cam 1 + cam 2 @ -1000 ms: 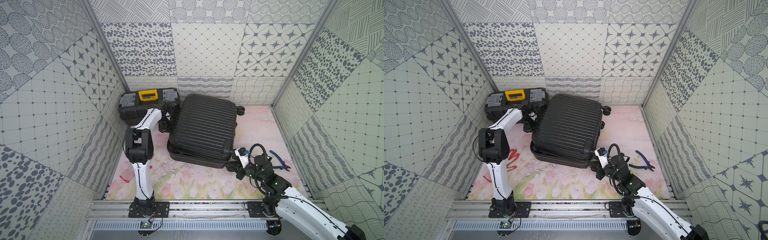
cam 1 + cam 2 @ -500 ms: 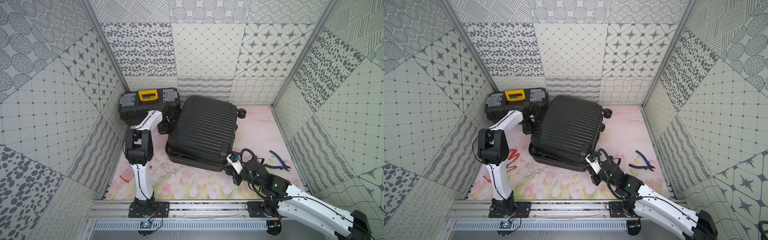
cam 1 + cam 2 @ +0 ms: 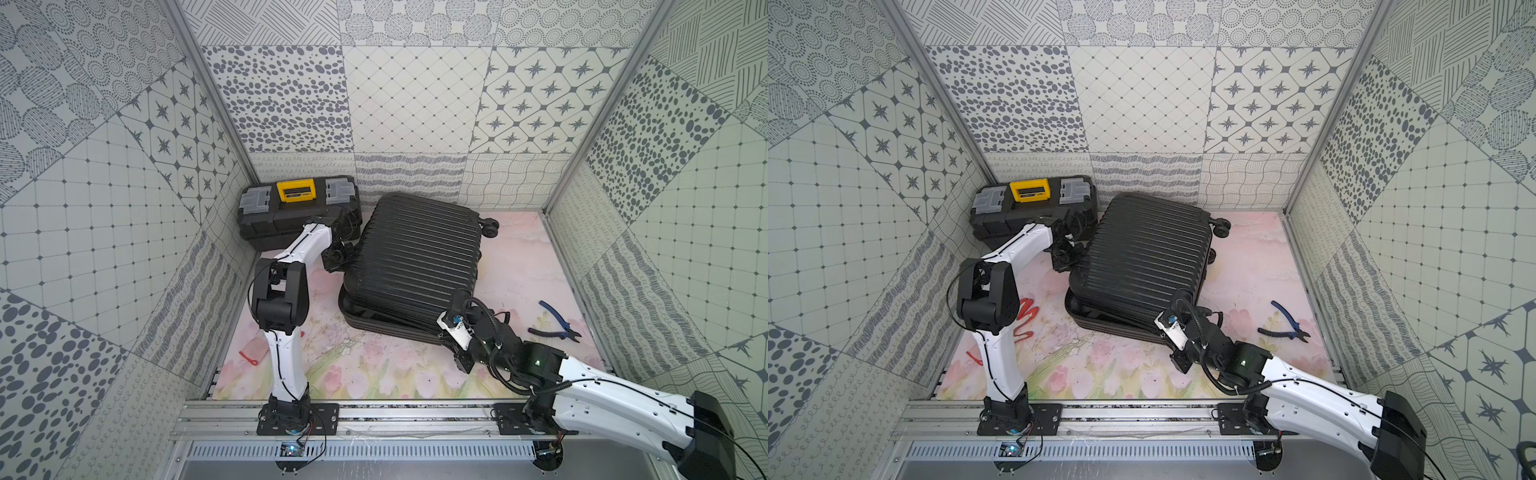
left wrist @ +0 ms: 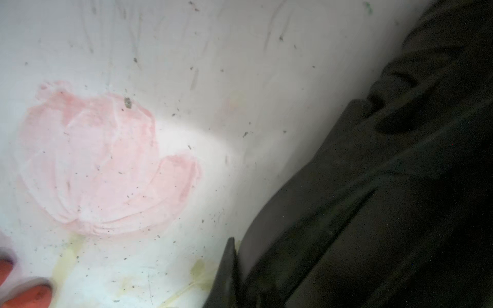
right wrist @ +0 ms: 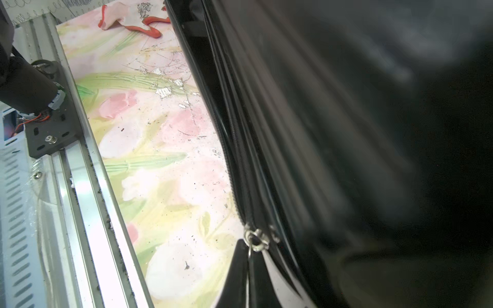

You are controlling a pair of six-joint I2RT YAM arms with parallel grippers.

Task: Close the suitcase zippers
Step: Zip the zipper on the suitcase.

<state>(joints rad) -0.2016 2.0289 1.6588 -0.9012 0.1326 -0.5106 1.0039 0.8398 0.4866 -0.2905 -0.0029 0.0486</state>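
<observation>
Tiled walls (image 3: 415, 104) box in a counter (image 3: 374, 365) with a faded tulip print and a metal rail (image 3: 415, 415) along its front edge. Suitcase (image 3: 415, 257) lies flat, ribbed shell up, mid-counter toward the back and turned a bit askew, with its wheels at the back right. Both top views show the upper shell sitting offset over the lower one at the front left corner, so the seam gapes there. Right claw (image 5: 249, 253) is at the suitcase's front right corner, clenched on the zipper pull (image 5: 256, 240); the metal ring sits right at the fingertips. Zipper (image 5: 234, 192) track runs on from the pull along the front side, and further along that side the shells part into a dark gap. Left claw (image 3: 337, 261) is pressed against the suitcase's left side, close to the toolbox (image 3: 297, 208) in the back left corner. It's clenched, but the left wrist view is too dark to tell whether it pinches anything; it shows only one finger (image 4: 228, 266) beside the black shell. Blue-handled pliers (image 3: 557, 322) lie near the right edge, clear of the suitcase. Red strip (image 3: 1025, 316) lies on the counter near the left edge, behind the left arm.
</observation>
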